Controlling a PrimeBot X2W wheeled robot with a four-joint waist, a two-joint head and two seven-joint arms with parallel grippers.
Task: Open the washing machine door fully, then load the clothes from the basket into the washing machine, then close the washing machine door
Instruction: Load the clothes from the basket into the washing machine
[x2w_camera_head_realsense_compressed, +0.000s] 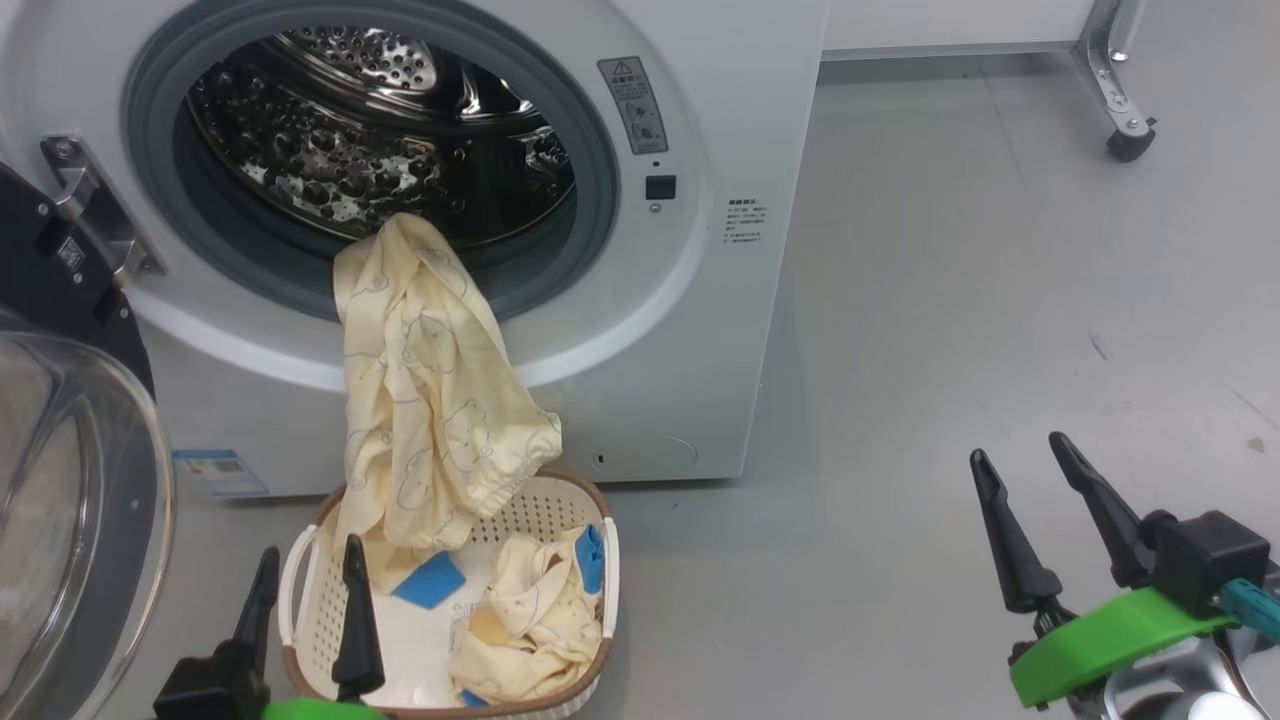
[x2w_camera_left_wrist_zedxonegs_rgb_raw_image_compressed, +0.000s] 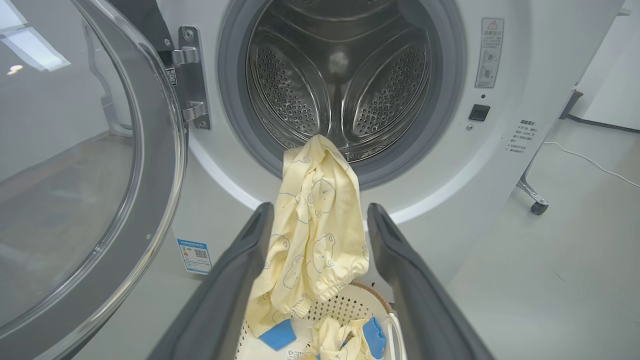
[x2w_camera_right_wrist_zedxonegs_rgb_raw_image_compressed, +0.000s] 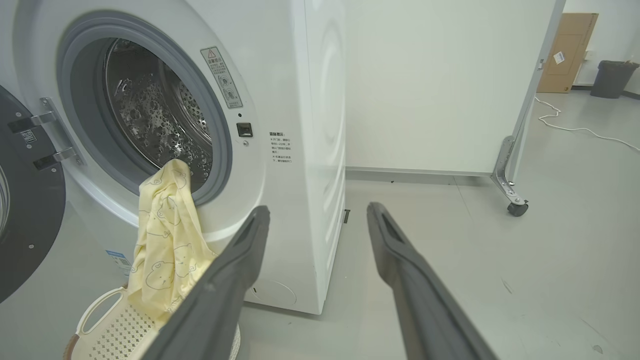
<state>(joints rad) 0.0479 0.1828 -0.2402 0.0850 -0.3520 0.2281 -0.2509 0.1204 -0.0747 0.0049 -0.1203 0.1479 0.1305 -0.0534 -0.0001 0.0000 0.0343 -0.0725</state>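
At eleven o'clock of the head view, the washing machine (x2w_camera_head_realsense_compressed: 700, 300) stood with its washing machine door (x2w_camera_head_realsense_compressed: 60, 480) swung wide to nine o'clock. One pale-yellow garment (x2w_camera_head_realsense_compressed: 430, 380) hung from the lip of the steel drum (x2w_camera_head_realsense_compressed: 350, 130) over the grey seal (x2w_camera_head_realsense_compressed: 600, 200), its lower end trailing into the basket (x2w_camera_head_realsense_compressed: 540, 510) at six o'clock; a second garment (x2w_camera_head_realsense_compressed: 530, 620) lay crumpled inside. The left tool (x2w_camera_head_realsense_compressed: 311, 548) hovered at seven o'clock by the basket's rim, fingers spread, holding nothing. The right tool (x2w_camera_head_realsense_compressed: 1018, 447) hung at four o'clock above the floor (x2w_camera_head_realsense_compressed: 950, 300), likewise spread and empty.
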